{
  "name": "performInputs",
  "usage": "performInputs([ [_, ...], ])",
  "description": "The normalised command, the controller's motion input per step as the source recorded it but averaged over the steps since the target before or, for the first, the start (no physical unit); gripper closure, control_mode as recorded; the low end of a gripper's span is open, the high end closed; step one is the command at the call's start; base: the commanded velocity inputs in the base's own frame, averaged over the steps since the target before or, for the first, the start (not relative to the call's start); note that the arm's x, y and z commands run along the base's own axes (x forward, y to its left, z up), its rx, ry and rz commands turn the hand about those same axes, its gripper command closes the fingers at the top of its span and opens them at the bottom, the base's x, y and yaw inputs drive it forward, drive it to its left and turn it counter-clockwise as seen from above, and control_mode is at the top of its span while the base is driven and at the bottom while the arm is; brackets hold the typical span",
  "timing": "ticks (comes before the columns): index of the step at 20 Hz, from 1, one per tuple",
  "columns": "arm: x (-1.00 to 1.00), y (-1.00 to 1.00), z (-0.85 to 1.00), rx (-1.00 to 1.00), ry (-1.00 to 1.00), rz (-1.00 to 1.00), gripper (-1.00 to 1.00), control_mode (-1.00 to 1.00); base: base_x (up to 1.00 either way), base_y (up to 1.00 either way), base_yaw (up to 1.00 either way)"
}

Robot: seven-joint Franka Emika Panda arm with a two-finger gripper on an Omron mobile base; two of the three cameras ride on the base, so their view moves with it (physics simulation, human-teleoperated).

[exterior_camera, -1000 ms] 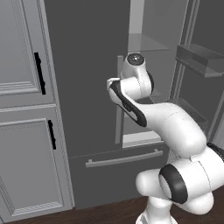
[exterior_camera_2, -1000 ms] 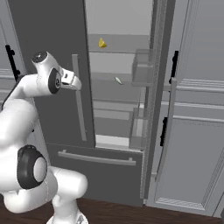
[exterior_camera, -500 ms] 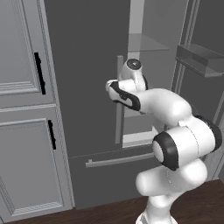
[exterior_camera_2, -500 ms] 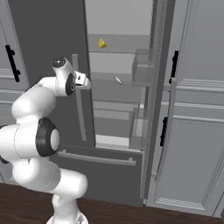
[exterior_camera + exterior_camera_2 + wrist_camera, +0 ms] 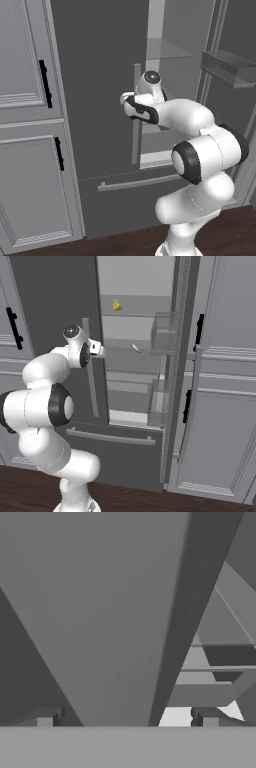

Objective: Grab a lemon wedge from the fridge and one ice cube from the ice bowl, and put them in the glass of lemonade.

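The fridge (image 5: pixel 55 301) stands ahead with its right door swung open and its left door shut. A small yellow lemon wedge (image 5: pixel 116 305) lies on an upper glass shelf inside. My gripper (image 5: pixel 100 349) is open at the upper part of the left door's long silver handle (image 5: pixel 135 120), well below and left of the wedge. From the left the gripper (image 5: pixel 125 98) shows just left of that handle. In the hand view the fingertips (image 5: pixel 45 717) stand wide apart with a broad grey bar rising between them. The ice bowl, ice cube and glass of lemonade are out of view.
A thin pale elongated item (image 5: pixel 135 348) lies on the shelf below the wedge. The open right door (image 5: pixel 172 356) carries bins (image 5: pixel 227 67) on its inner side. Light grey panelled cabinets (image 5: pixel 30 125) with black handles flank the fridge. A lower drawer handle (image 5: pixel 110 437) runs across below.
The elbow and forearm have folded in toward the fridge and risen, while the hand moved forward at the left door's handle. The jaws remain open.
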Motion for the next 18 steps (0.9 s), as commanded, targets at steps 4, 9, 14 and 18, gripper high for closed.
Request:
performInputs([
  [4, 0.44, 0.08, -0.17, 0.00, -0.03, 0.00, -1.00, -1.00, 0.00, 0.00, 0.00],
  [9, 0.43, 0.16, -0.15, 0.00, -0.03, 0.00, -1.00, -1.00, 0.00, 0.00, 0.00],
  [14, 0.22, 0.19, -0.01, 0.00, 0.00, 0.00, 1.00, -1.00, 0.00, 0.00, 0.00],
  [18, 0.08, 0.51, 0.00, 0.00, 0.00, 0.00, 1.00, -1.00, 0.00, 0.00, 0.00],
])
